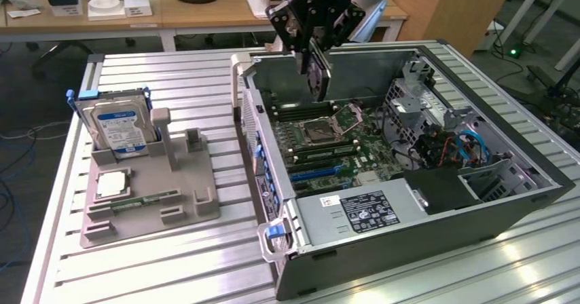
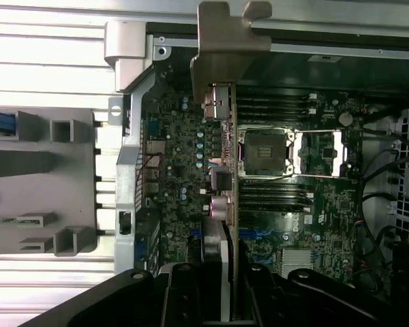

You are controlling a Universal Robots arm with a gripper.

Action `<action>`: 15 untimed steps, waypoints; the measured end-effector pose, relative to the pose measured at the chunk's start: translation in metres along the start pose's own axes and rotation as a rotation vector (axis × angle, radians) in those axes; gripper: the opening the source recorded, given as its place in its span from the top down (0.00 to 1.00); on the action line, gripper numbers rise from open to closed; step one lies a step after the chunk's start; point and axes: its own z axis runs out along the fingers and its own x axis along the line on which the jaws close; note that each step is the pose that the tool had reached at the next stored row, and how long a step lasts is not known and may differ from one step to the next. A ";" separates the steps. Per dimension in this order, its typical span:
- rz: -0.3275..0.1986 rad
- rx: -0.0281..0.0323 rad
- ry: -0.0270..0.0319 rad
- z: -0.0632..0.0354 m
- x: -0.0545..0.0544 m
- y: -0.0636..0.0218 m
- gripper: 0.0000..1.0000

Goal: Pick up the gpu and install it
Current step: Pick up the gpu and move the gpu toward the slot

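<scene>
At the exterior view's left, a hard drive stands upright in a grey holder. Right of it, the gripper pinches the gpu on edge. The card hangs above the motherboard inside the open computer case, toward its far wall.

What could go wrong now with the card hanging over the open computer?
The gpu hangs edge-down in the jaws above the motherboard; lowered off-line, it could strike the open CPU socket. Its metal bracket looks close to the case wall and might catch there.
</scene>
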 end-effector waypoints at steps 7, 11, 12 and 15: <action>0.000 0.0000 0.0000 0.0003 -0.010 -0.0001 0.72; 0.000 0.0000 0.0000 0.0004 -0.015 -0.0001 0.72; 0.000 0.0000 0.0000 0.0004 -0.016 -0.0001 0.72; 0.000 0.0001 0.0000 0.0005 -0.020 -0.0002 0.72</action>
